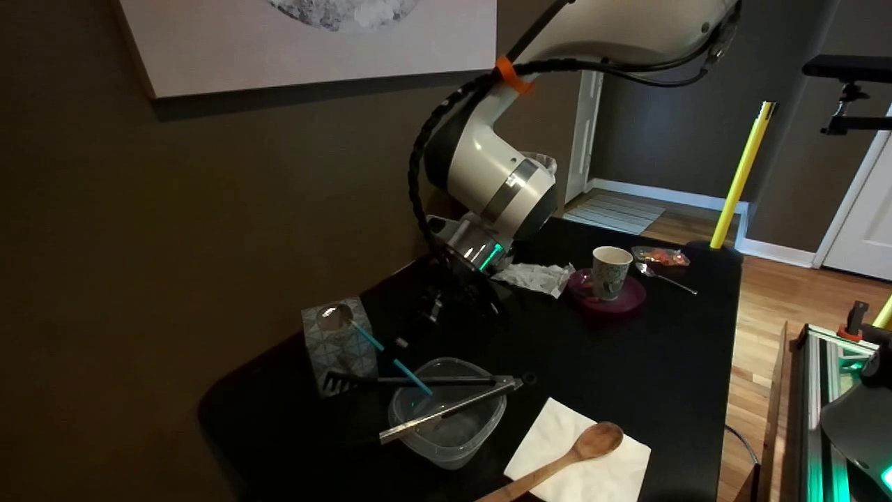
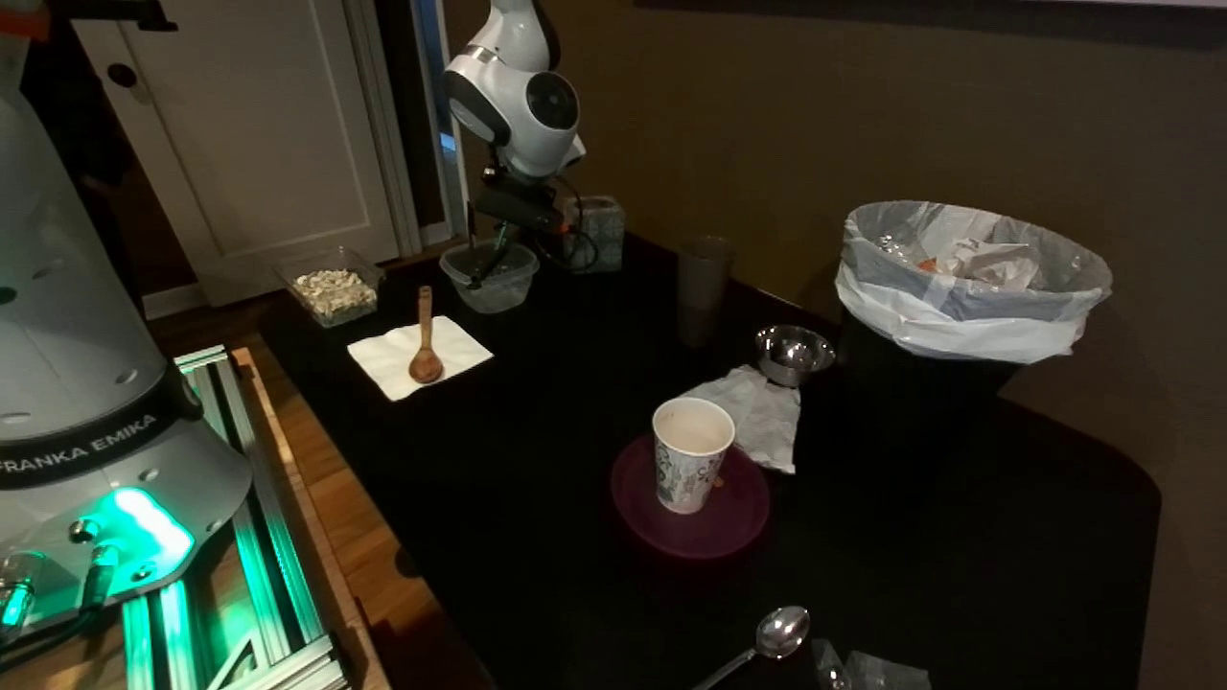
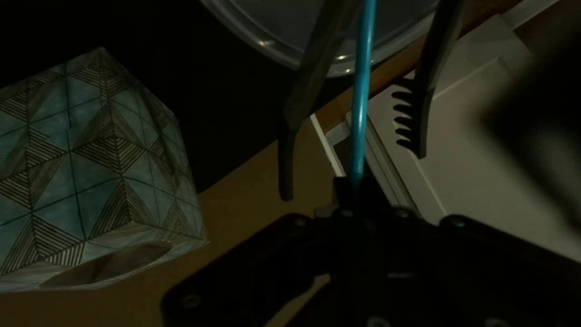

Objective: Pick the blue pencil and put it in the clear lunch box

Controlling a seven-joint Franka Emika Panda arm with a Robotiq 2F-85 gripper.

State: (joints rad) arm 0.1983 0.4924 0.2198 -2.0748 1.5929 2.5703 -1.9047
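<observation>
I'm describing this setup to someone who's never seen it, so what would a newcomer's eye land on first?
Probably the big white jointed robot arm, reaching over the black table. Next, the thin, straight, bright blue pencil, pinched by the black gripper; in an exterior view one end shows against the rounded clear plastic lunch box. The black bin with a white plastic liner also stands out, at the right of an exterior view.

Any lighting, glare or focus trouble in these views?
Wrist view: dim, the hand nearly black, a dark shape at right out of focus, glints on the clear lunch box, the blue pencil distinct; in an exterior view, the green base light blown out.
</observation>
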